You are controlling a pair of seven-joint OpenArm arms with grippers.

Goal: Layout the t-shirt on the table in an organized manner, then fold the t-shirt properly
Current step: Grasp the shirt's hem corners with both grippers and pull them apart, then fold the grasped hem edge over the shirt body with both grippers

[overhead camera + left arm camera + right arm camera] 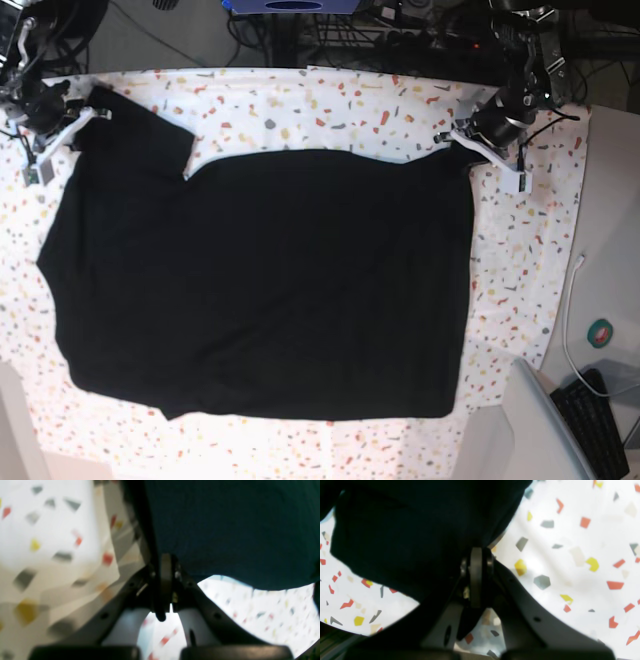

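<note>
Speckled white cloth covers the table (300, 110), one broad surface, and it is there to give the shirt room to lie flat. Across it spreads the single black t-shirt (260, 290), covering most of the middle, its far edge stretched between the two arms; one sleeve runs out toward the far corner on the base view's left, and no print shows on the upturned side.

Two grippers are at work, one at each far corner (a stretch-and-spread hold, I'd judge, to pull the wrinkles out before any fold). The right gripper (476, 555) has its jaws pinched together on the sleeve-side fabric, the black cloth bunching above the tips in its wrist view. The left gripper (166, 562) is likewise clamped on the opposite corner, dark cloth hanging from its closed jaws over the flecked cover.

Layout looks nearly settled; folding has not begun.
</note>
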